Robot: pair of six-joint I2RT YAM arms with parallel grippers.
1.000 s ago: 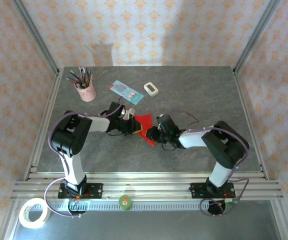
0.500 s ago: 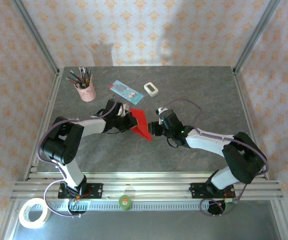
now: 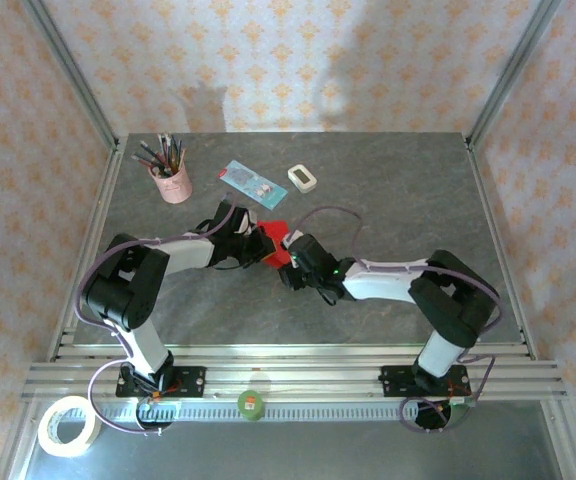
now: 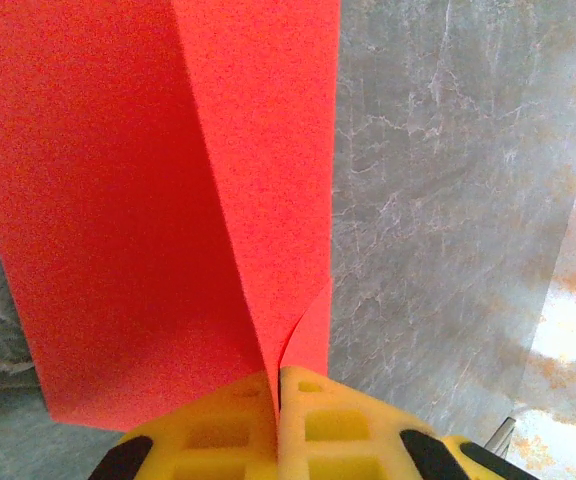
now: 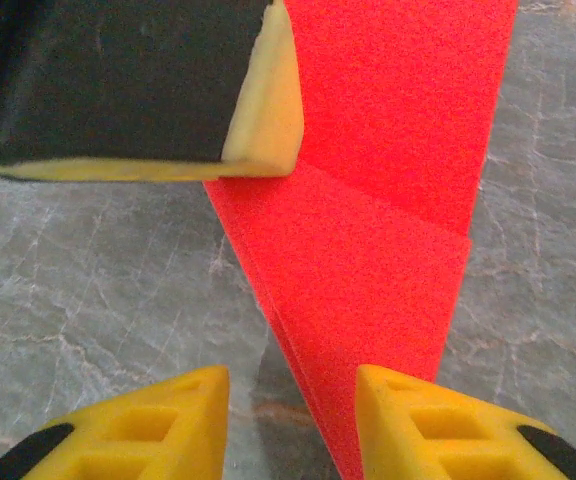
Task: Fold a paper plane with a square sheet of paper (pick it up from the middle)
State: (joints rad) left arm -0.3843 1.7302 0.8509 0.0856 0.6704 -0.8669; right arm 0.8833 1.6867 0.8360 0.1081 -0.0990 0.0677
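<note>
**Creased red sheet pinched by the left fingers, right fingers spread around its tip**

The sheet of paper (image 3: 279,240) is bright red, plain and unmarked. It is no longer flat. In the left wrist view (image 4: 158,190) a long crease runs up it and two layers meet at the pinched edge. In the right wrist view (image 5: 378,250) one layer overlaps another and the shape narrows to a point. It sits near the middle of the grey tabletop (image 3: 388,190), between the two arms.

The left gripper (image 3: 259,243) is closed on the paper, its yellow fingers (image 4: 333,420) pressed together over the edge. The right gripper (image 3: 292,263) is open. Its fingers (image 5: 423,425) stand apart on either side of the narrow end, and whether they touch it cannot be told.

There is one red sheet. Toward the far side stand one pink cup of pens (image 3: 171,183), one light blue card (image 3: 252,183) and one small white block (image 3: 302,178). One roll of tape (image 3: 68,425) lies by the near left corner.
</note>
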